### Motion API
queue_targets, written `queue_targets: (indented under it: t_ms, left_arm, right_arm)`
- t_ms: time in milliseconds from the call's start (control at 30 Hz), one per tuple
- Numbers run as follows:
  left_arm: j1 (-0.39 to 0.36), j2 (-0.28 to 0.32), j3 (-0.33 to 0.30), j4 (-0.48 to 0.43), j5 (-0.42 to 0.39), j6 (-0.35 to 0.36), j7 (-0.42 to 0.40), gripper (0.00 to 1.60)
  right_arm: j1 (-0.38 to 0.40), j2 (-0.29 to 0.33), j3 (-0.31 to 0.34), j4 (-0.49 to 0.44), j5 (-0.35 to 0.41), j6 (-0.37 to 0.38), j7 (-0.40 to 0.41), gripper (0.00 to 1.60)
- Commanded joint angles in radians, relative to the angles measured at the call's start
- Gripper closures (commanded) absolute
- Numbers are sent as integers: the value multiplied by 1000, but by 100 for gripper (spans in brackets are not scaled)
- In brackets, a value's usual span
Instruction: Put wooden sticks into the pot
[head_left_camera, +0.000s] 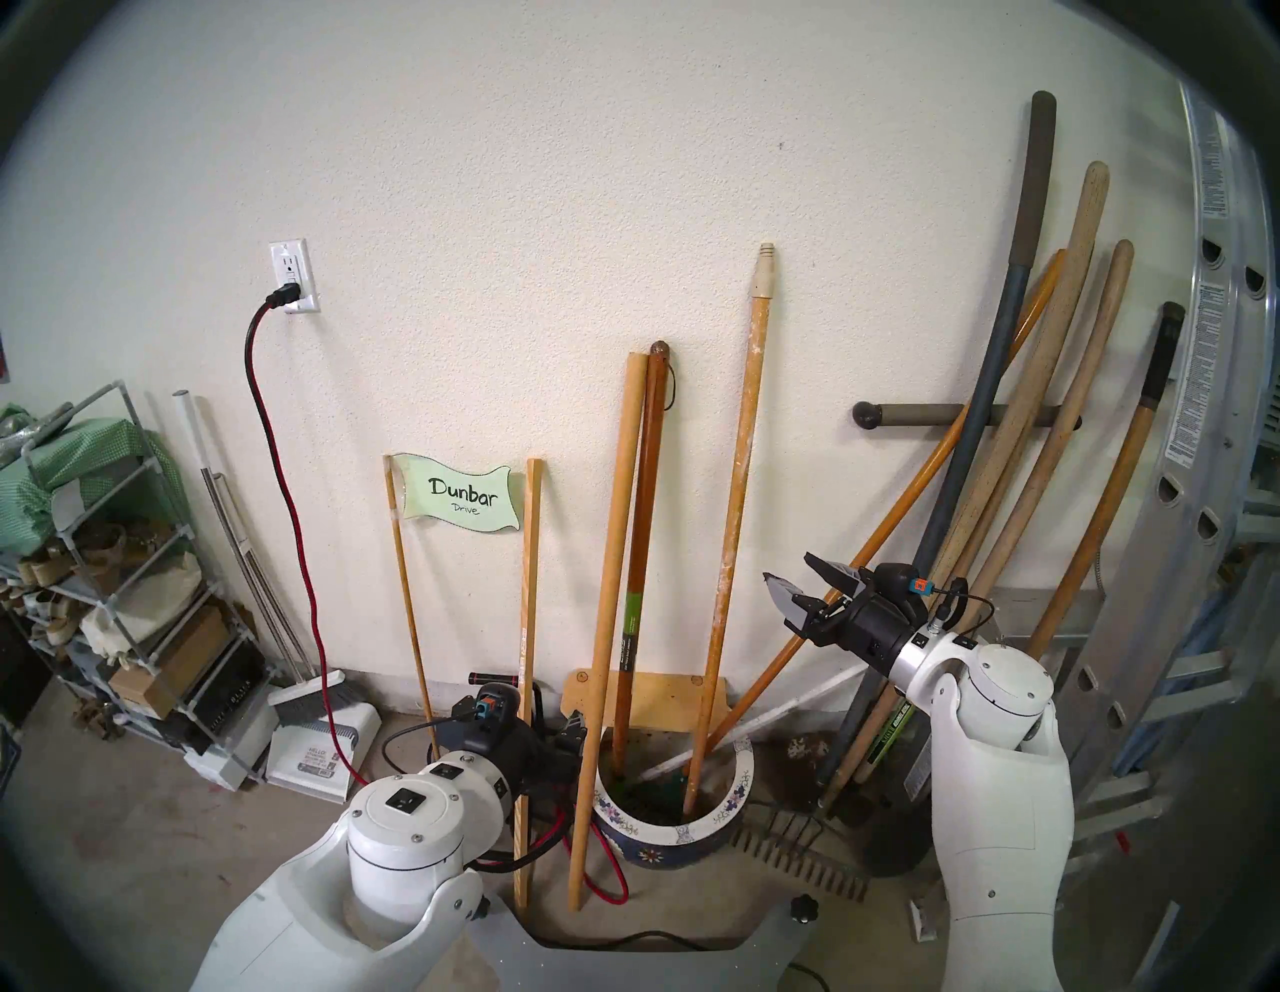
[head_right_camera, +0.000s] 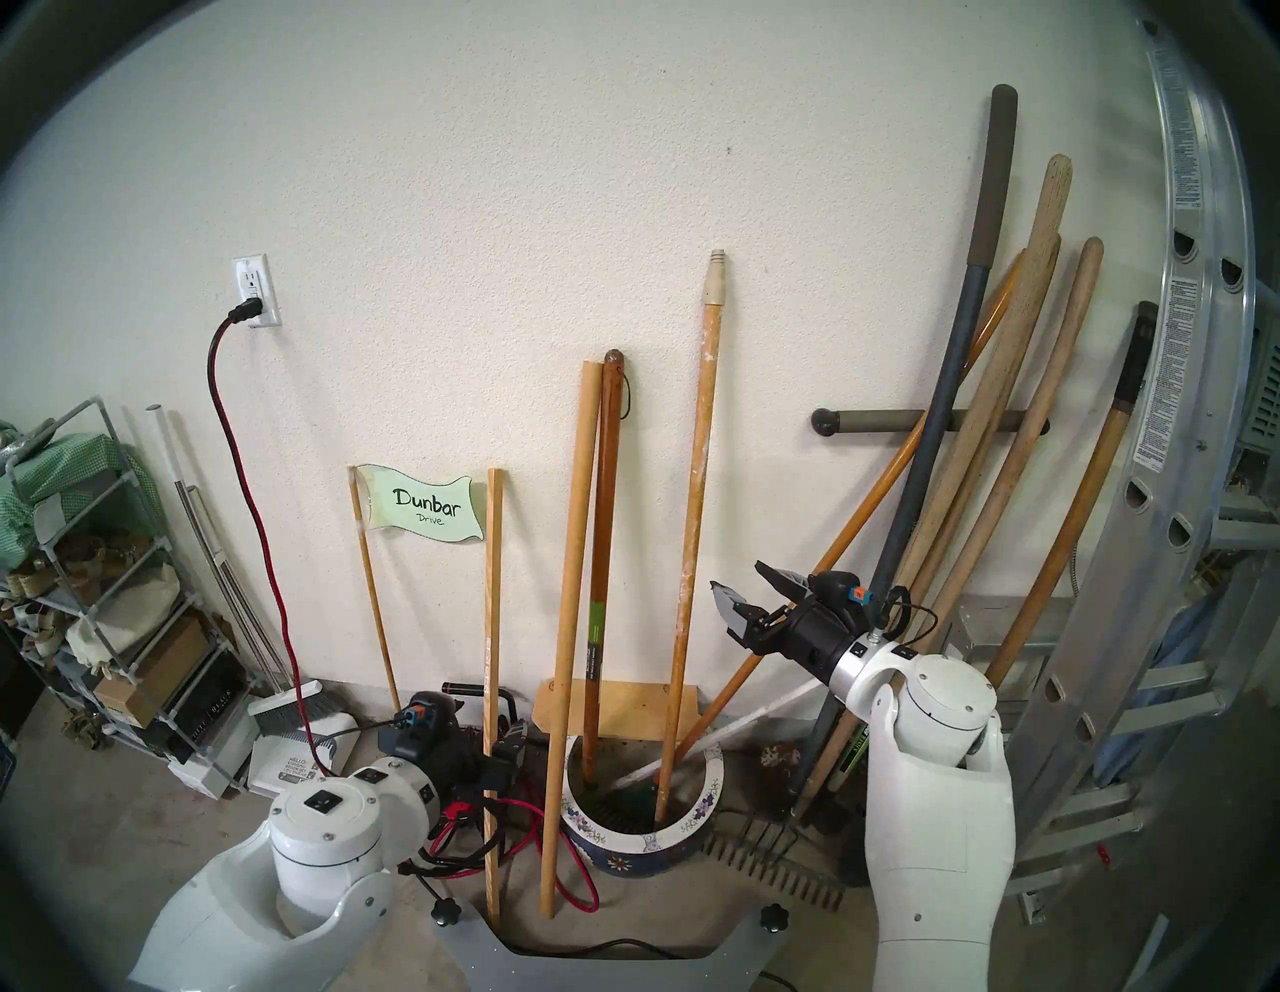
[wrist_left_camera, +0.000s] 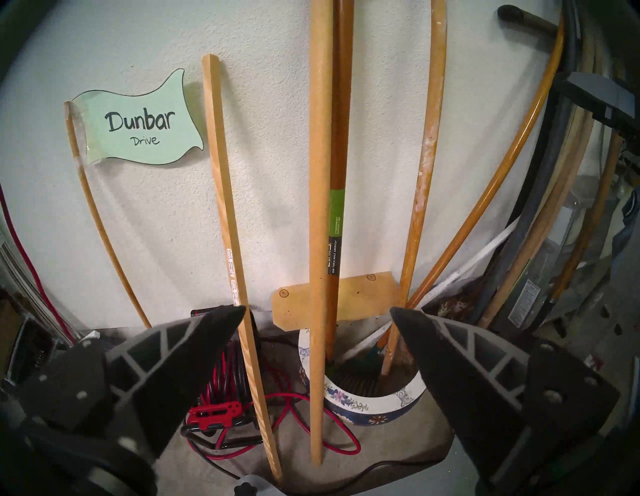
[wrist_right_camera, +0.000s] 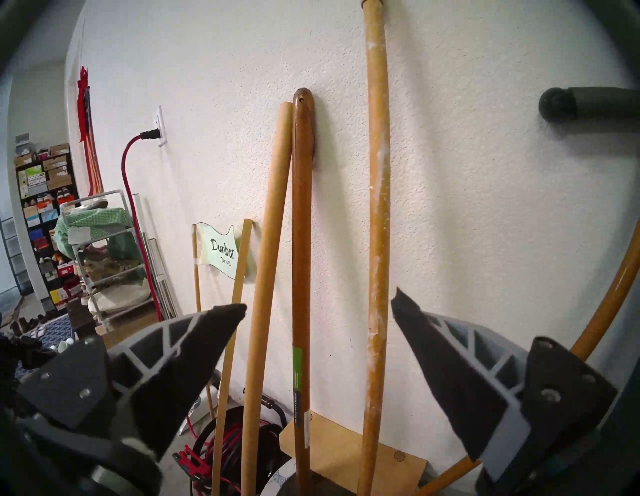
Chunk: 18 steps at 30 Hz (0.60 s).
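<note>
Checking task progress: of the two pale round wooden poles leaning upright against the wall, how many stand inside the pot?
1. The paint-flecked pole stands inside the pot. The plain pole rests on the floor just outside the pot's left rim.

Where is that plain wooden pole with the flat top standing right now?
In the head view the plain pole leans on the wall at centre, its foot on the floor just left of the flowered pot, outside it, touching the dark brown handle at the top.
</note>
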Motion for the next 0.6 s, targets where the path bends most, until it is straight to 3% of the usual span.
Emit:
queue_targets:
  t_ms: [0, 567]
  left_arm:
    - [-118, -85, 18, 103, 19, -10, -32, 0]
    - [-314, -225, 41, 369, 87, -29, -104, 0]
  right_arm:
    - [-23, -21, -2, -36, -2, -5, -14, 0]
    - [-43, -41, -7, -76, -5, -7, -54, 0]
